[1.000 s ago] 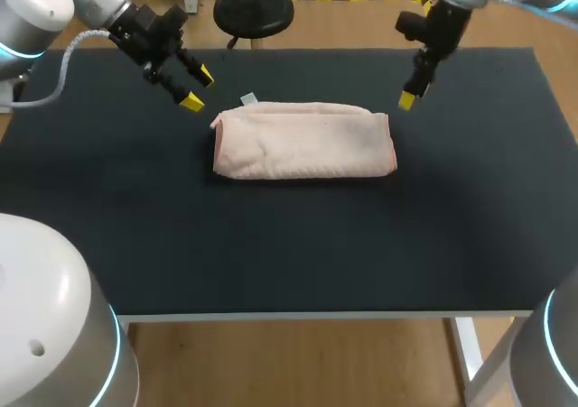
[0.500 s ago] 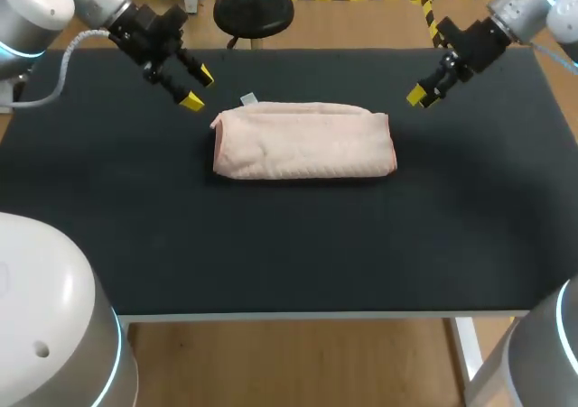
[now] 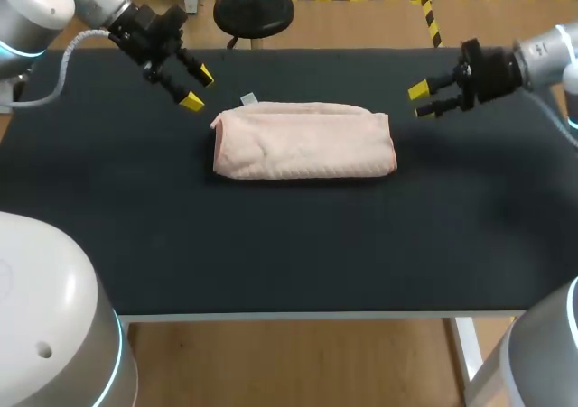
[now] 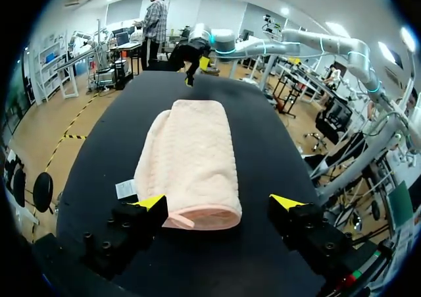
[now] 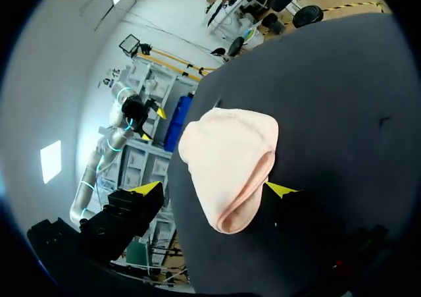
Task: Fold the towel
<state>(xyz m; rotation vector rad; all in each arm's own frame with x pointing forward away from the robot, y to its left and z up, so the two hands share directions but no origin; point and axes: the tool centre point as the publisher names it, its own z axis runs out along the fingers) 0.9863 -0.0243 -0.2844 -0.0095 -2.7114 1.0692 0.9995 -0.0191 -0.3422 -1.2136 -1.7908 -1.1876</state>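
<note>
Brightness: even and bright in all three views; the pale pink folded terry towel (image 3: 302,142) stands out plainly on the matte black table top (image 3: 271,245).
Source: diffuse light from overhead.
Shadows: a thin dark band along the towel's near edge in the head view.
Glare: soft highlights on the glossy white left arm shell (image 3: 45,317).
Distortion: the table's edges bow in both wrist views.

towel (image 3: 303,143): on table (image 3: 271,254) | left gripper (image 3: 198,89): behind its left end | right gripper (image 3: 421,100): beside right end (both apart)
</note>
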